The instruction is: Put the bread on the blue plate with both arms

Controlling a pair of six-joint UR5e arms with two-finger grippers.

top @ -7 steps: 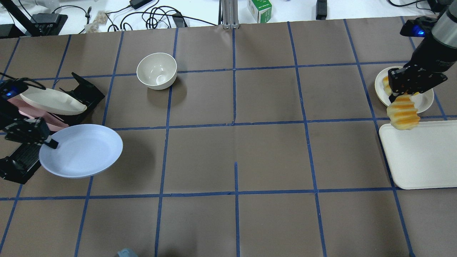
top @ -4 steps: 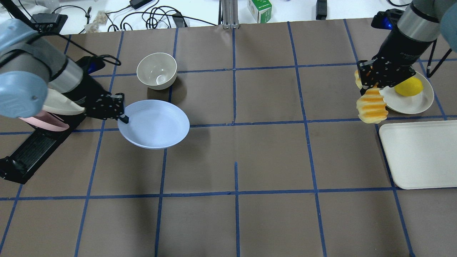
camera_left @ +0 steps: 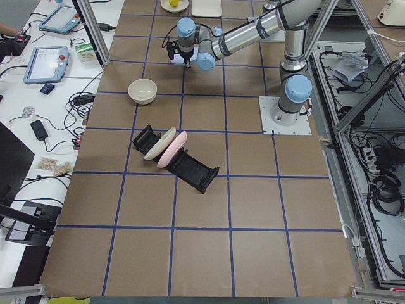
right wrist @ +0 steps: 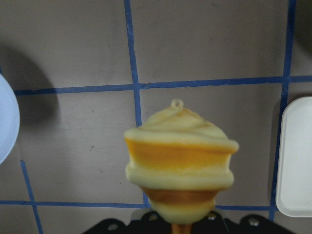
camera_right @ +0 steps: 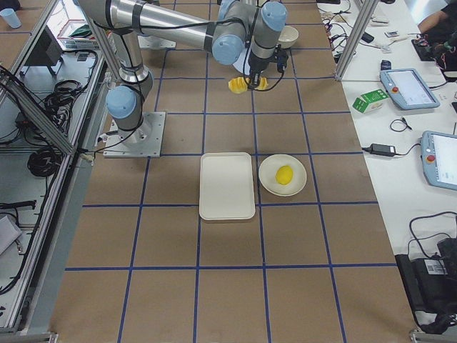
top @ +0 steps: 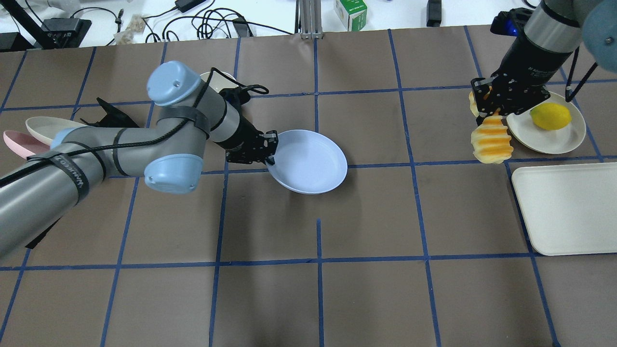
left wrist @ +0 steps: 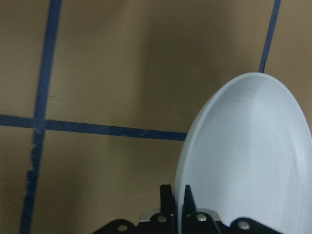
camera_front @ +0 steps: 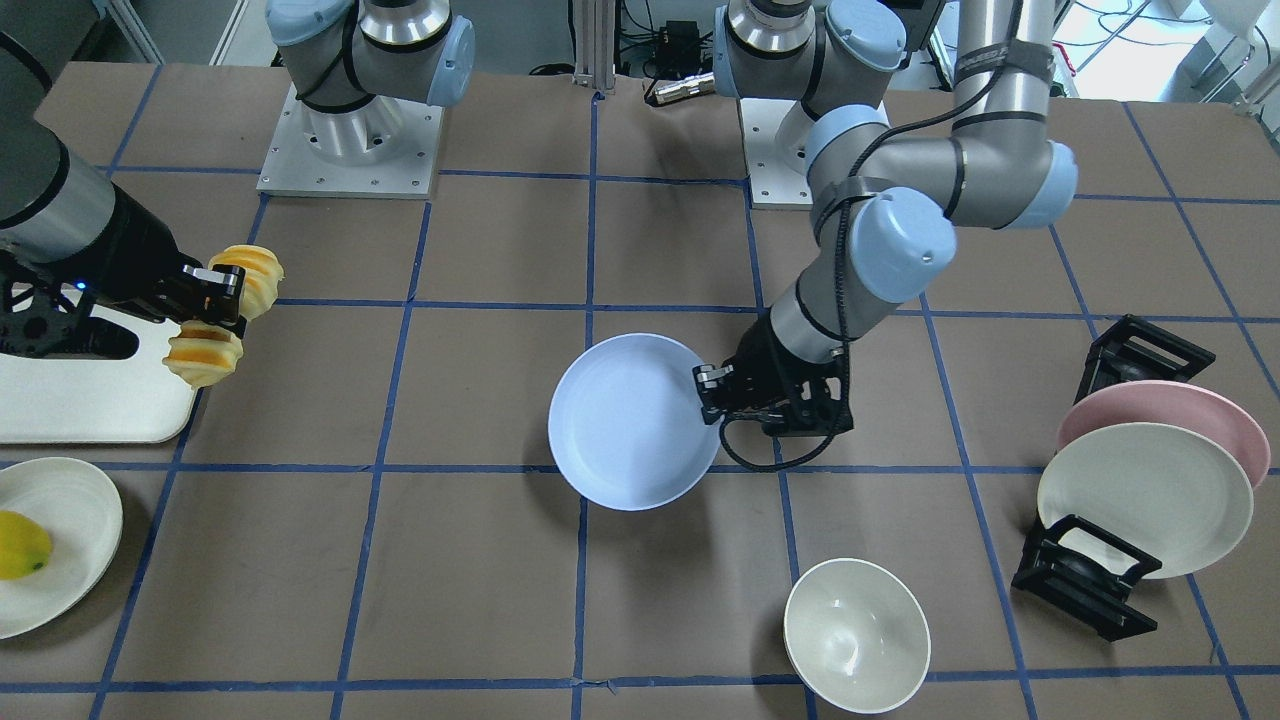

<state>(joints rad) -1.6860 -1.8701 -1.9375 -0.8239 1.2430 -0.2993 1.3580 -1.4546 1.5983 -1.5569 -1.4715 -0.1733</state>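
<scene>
The round, shallow, pale blue plate [top: 313, 161] is pinched at its rim by the left arm's fingers [left wrist: 166, 202], pressed onto either face of the thin edge. It is held out near the middle of the brown, blue-taped worktop [top: 366, 217]. A shadow beneath it suggests that it is raised or tilted rather than laid flat. The ridged orange-and-cream loaf of bread [top: 490, 140] is clamped about its middle by the right arm's fingers [camera_front: 212, 298], with both ends drooping. It is hung over the right side of the worktop, just beside the small cream plate [top: 525, 132] with the yellow fruit [top: 550, 116], and well apart from the blue plate. The chief risk is judged to lie in the rim grip: if the loaf is let go off-centre or from too high, the plate could be levered about the pinch and tipped or slipped free. The soft loaf could also be squeezed out of its clamp or set swinging by a quick traverse. If it is laid askew, an end could overhang the low rim and the loaf be rolled off. Contact between the two wrists must be guarded against as they are brought together.
</scene>
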